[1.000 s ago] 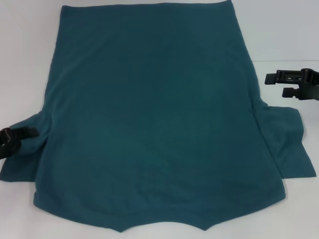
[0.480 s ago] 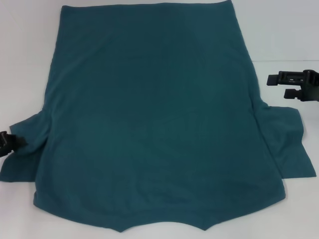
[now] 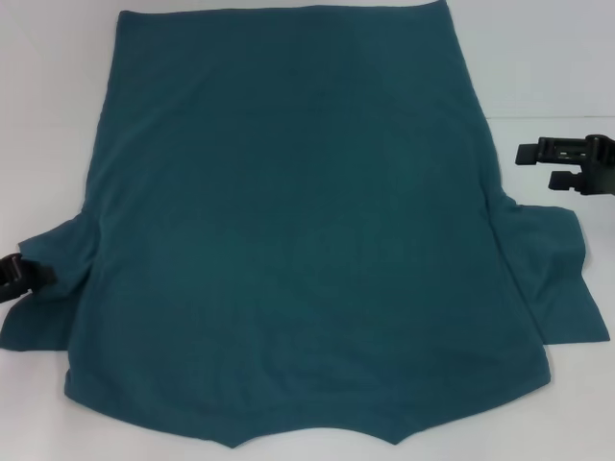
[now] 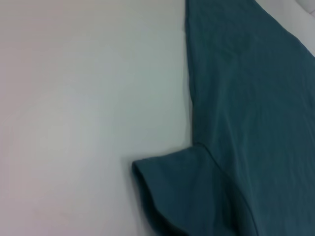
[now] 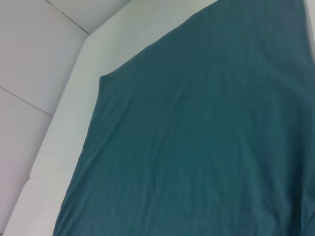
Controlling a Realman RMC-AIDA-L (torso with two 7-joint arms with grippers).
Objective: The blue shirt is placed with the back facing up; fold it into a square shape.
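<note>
The blue shirt (image 3: 288,221) lies flat on the white table, plain back up, with its collar notch at the near edge and its hem far away. Both short sleeves stick out sideways. My left gripper (image 3: 21,277) sits at the outer edge of the left sleeve (image 3: 43,317), nearly shut and mostly cut off by the frame, holding no cloth. My right gripper (image 3: 540,165) hovers open over bare table just beyond the right sleeve (image 3: 553,279), apart from it. The left wrist view shows the shirt (image 4: 246,98) and left sleeve (image 4: 182,191); the right wrist view shows the shirt (image 5: 206,123) back.
The white table (image 3: 548,67) shows bare on both sides of the shirt. In the right wrist view the table's far edge (image 5: 64,123) meets a pale panelled wall (image 5: 34,49).
My left gripper has drawn back leftward over the left sleeve toward the frame edge. My right gripper has shifted slightly to the right. The shirt has not moved.
</note>
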